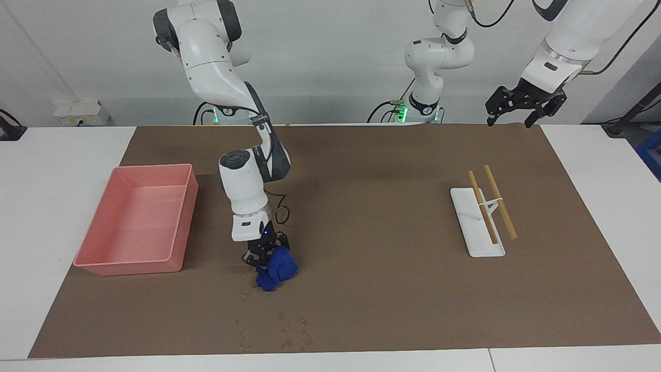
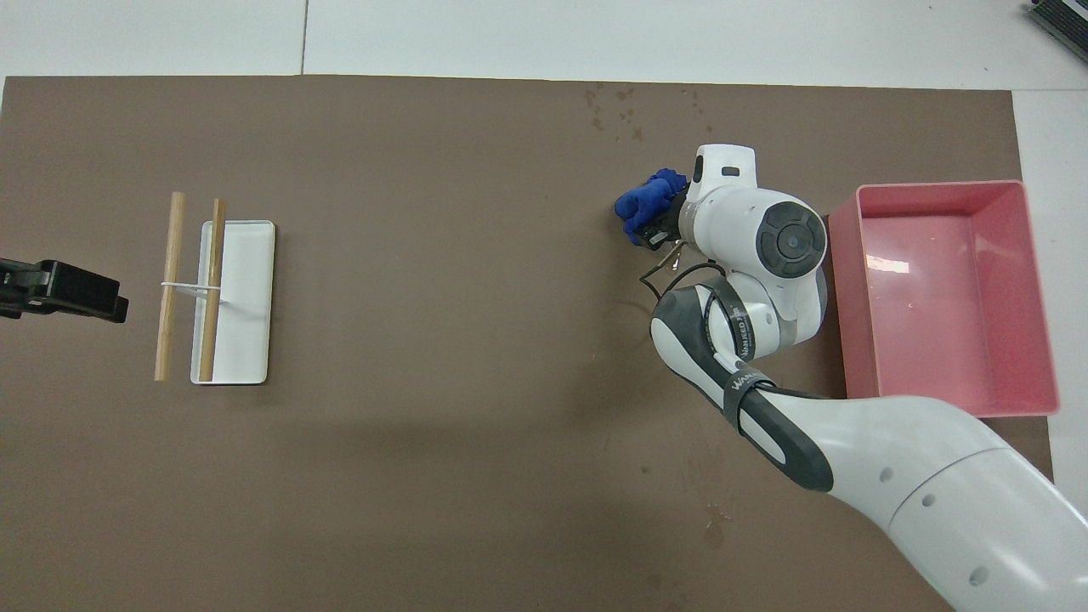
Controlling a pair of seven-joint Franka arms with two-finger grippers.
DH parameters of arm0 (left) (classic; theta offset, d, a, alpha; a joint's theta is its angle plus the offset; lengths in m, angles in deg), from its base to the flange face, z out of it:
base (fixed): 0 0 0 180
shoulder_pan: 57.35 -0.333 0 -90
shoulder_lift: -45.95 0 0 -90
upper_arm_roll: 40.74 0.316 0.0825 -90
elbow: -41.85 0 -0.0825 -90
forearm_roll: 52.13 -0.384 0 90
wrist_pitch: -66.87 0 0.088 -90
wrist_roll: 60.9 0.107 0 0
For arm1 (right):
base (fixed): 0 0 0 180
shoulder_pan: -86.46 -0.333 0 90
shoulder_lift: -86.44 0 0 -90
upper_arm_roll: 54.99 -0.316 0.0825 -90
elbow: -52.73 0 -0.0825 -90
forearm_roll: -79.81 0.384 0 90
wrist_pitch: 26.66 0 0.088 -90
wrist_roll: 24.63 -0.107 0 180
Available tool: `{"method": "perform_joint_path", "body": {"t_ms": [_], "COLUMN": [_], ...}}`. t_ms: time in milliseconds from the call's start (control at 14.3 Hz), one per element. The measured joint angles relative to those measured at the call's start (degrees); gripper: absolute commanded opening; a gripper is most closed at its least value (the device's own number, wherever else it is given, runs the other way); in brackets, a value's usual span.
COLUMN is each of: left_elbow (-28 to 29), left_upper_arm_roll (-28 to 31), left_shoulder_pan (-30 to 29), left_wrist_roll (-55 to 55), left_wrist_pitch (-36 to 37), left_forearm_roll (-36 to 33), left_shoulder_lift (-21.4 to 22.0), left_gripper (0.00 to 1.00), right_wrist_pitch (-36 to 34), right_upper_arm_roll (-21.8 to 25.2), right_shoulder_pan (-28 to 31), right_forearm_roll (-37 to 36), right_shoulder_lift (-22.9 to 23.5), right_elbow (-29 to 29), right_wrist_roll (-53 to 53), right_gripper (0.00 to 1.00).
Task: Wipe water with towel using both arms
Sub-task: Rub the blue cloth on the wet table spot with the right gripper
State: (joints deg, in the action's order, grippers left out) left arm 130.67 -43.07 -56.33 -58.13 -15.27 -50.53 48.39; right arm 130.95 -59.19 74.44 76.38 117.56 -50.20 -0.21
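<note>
2 grippers are showing: the right gripper [image 1: 266, 257] is clenching the towel [image 1: 276, 268] low over the mat [image 1: 372, 289], with the water [image 1: 289, 330] lying farther from the robots; the left gripper [image 1: 519, 111] is hanging released over the mat's edge

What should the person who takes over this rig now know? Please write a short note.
Right gripper: shut on the towel, low over the brown mat, beside the pink tray.
Left gripper: open, holding nothing, waiting high over its own end of the table.
Water: drops near the mat's edge farthest from the robots, not yet wiped.
Done: towel picked up.
Left: wipe the drops.
</note>
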Motion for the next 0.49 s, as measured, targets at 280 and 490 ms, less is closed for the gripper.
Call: {"method": "perform_joint_path", "body": {"t_ms": [280,490], "left_elbow": [0.04,0.04], "left_upper_arm_roll": [0.05,0.05], "left_shoulder_pan": [0.0,0.0], "left_wrist_roll": [0.0,0.0], "left_wrist_pitch": [0.0,0.0], "left_forearm_roll": [-0.02,-0.02], "left_shoulder_lift": [0.0,0.0], "left_gripper": [1.0,1.0], "right_wrist_pitch": [-8.14,-13.57], "right_upper_arm_roll": [-0.01,0.0], "right_shoulder_pan": [0.59,0.81], "right_forearm_roll": [0.06,2.17], "right_shoulder_lift": [-1.52,-2.64], "right_elbow": [0.56,0.65], "right_wrist_roll": [0.0,-0.15], "right_gripper": [0.0,0.0]}}
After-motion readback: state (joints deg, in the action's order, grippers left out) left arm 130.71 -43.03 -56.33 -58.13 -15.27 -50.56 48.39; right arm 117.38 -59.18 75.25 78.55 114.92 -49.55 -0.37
